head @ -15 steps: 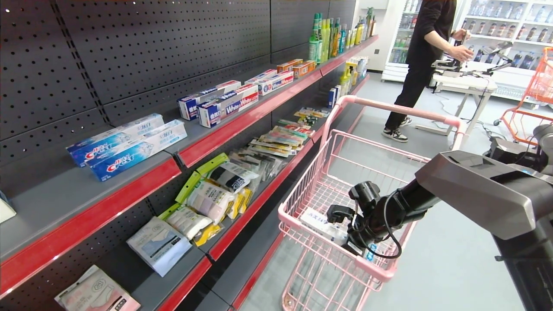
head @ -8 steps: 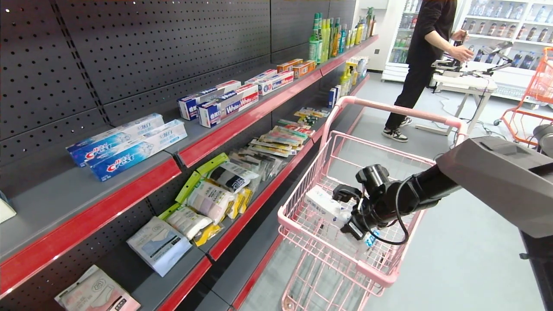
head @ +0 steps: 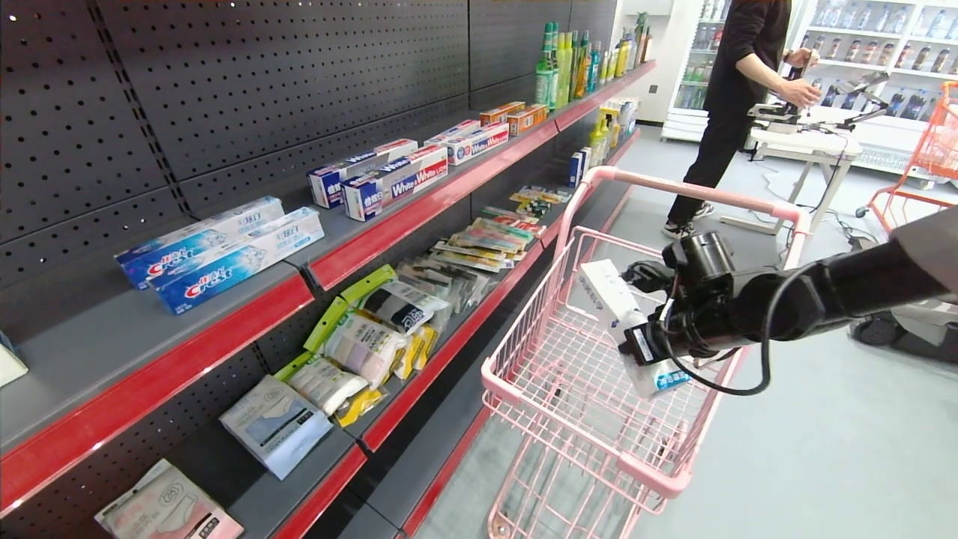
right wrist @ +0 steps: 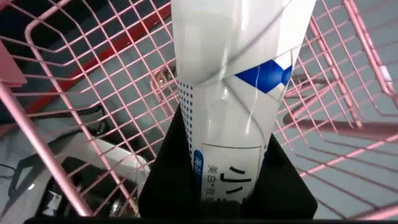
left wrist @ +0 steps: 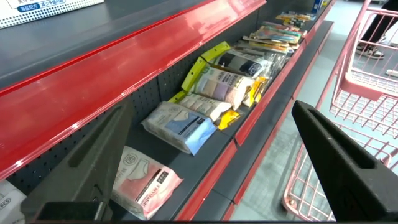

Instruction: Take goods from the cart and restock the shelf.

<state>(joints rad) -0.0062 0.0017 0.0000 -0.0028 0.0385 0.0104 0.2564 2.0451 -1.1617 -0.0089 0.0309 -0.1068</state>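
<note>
Right gripper (head: 636, 323) clenched on long glossy white cardboard box (head: 606, 288), tilted above pink wire-mesh cart (head: 516, 394), 3 o'clock from red-edged grey metal shelf (head: 112, 340); left gripper (left wrist: 208, 111) spread wide, empty.

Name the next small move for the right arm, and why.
Probably lift the right pincer and draw it rightward, out of the cart and away from the upper shelf. It grips a white box above the basket of the pink cart, perhaps not yet clear of the rim, and similar toothpaste boxes lie on that shelf with bare space beside them.

White table (head: 823, 144) — orange cart (head: 939, 150) nearby
</note>
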